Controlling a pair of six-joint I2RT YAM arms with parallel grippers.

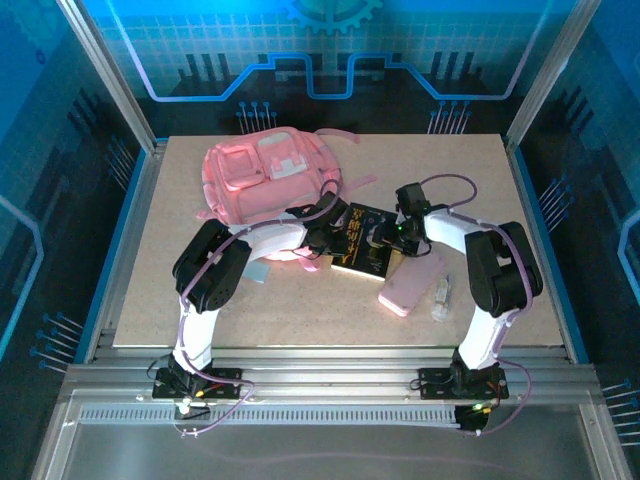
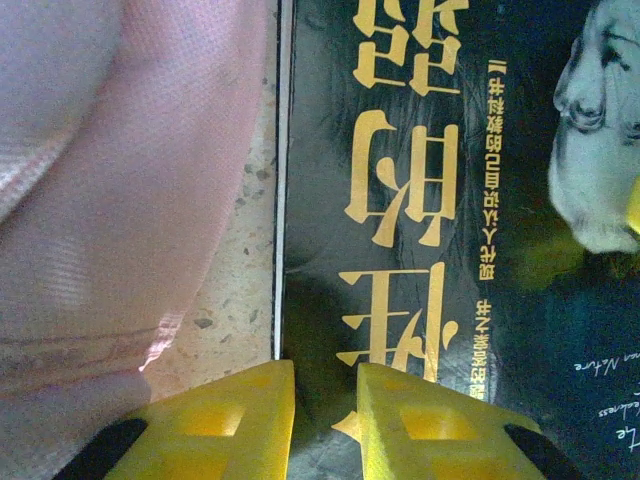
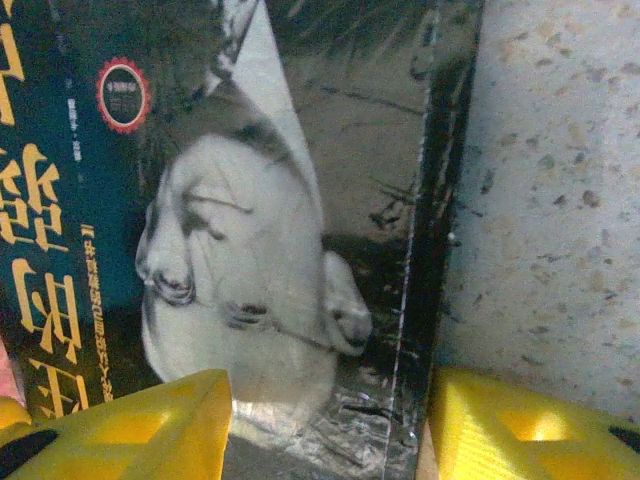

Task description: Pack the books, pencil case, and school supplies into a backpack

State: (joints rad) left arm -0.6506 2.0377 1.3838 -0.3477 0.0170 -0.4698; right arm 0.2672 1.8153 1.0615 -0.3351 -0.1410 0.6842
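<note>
From the top view, the pink backpack (image 1: 255, 175) lies at the upper left of the table (image 1: 150, 290). Below it, by the left arm, is a small blue square (image 1: 257, 271). It lies flat and alone.

Next comes the left gripper (image 1: 322, 238), at the left edge of the black book (image 1: 362, 245). The book is in the middle of the table, just right of the backpack. The right gripper (image 1: 383, 238) is over the book's right side. Lower right of the book lies the pink pencil case (image 1: 410, 287). Just right of it is a small clear thing (image 1: 441, 296).

In the left wrist view, the backpack (image 2: 100, 200) is on the left. A thin strip of table (image 2: 240, 290) runs beside it. The book (image 2: 400, 200) with yellow letters takes up the right. The left gripper (image 2: 325, 370) is at the bottom, by the book's left edge. Its yellow fingers (image 2: 240, 420) are close together with a thin gap. I cannot tell if they pinch the book.

In the right wrist view, the book (image 3: 280, 200) shows a pale face on the left. The speckled table (image 3: 550, 200) is on the right. The right gripper (image 3: 328, 385) is at the bottom. Its fingers (image 3: 130, 430) are wide apart and grasp nothing. One is over the book and one is over the table, with the book's right edge between them.
</note>
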